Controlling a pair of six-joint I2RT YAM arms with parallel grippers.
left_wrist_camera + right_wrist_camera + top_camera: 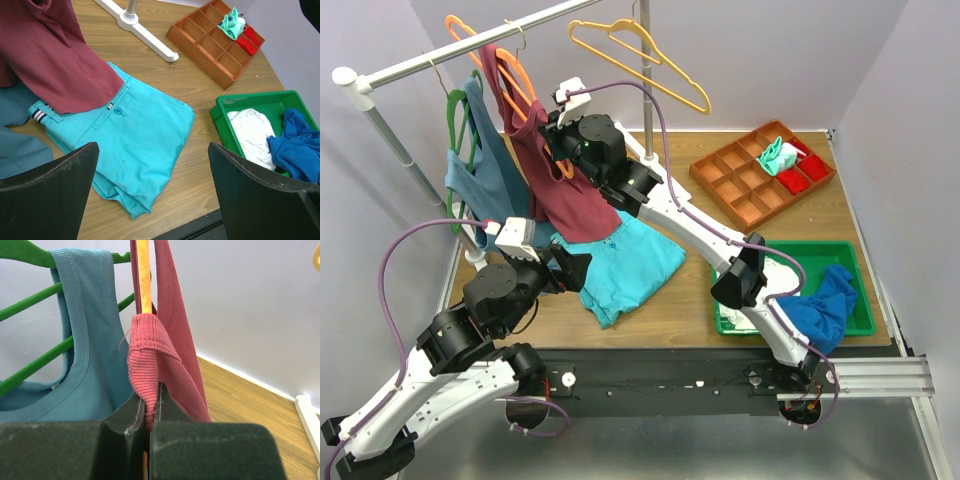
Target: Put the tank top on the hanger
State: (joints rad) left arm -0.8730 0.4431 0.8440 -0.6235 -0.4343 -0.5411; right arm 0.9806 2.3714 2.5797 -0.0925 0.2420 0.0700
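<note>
Now the right gripper point(149, 405) is clamped on a bunched strap of the tank top point(150, 355), right at the hanger point(143, 275) on the rail point(470, 50). One strap looks hooked; this one is over the hanger's arm too. The left gripper point(152, 150) gapes empty over the turquoise garment point(140, 135).

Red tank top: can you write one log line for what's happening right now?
right tool: shut on tank top strap at hanger | left tool: open, empty, over turquoise shorts

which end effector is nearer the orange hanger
Right. The right end effector is up at the hanger, shut on the tank top strap over its arm; the left end effector is open lower down, over the turquoise garment.
</note>
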